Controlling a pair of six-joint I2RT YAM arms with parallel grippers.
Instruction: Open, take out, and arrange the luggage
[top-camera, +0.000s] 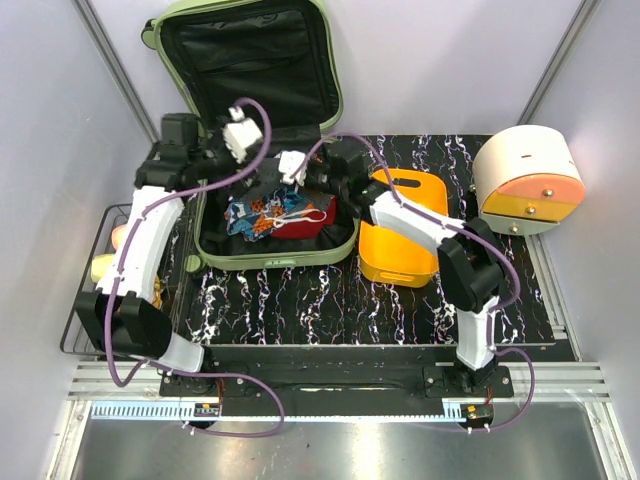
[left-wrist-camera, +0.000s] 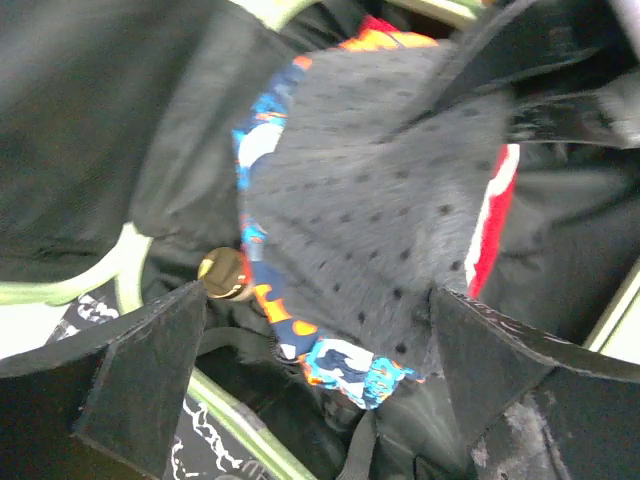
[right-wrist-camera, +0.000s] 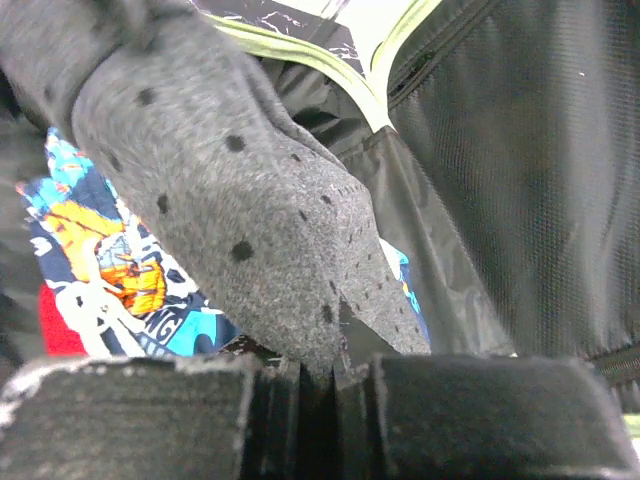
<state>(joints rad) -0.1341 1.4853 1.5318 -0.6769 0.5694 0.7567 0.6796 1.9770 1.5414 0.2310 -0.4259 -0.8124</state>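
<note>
White booth walls, black marbled table (top-camera: 300, 300). The luggage (top-camera: 275, 262) lies open at the far left-centre of the table, its lid (top-camera: 250, 60) standing up against the back wall so the black-lined base faces the arms. Inside the base are print clothes (right-wrist-camera: 110, 260), a red item (top-camera: 310, 225) and a grey dotted cloth (right-wrist-camera: 220, 200). An orange tray (top-camera: 395, 262) sits just right of the luggage, likely the drop spot for what comes out. A white drawer box (top-camera: 528, 180) is at the far right.

Both arms reach into the base from the near side. The right gripper (right-wrist-camera: 335, 375) has its jaws pinched narrow on an edge of the grey cloth, and the cloth drapes up and away from the fingers, lifted off the print clothes. The left gripper (left-wrist-camera: 320, 340) has its jaws wide and holds nothing; it sits over the same cloth with one finger on each side. A small gold round thing (left-wrist-camera: 222, 272) lies beside the clothes, maybe a button or zip pull; it is too blurred to say.

Step in hand, as I judge it: taking out the contents, with the opening done and the arranging not yet begun. One risk is the cloth dragging the print clothes along.
</note>
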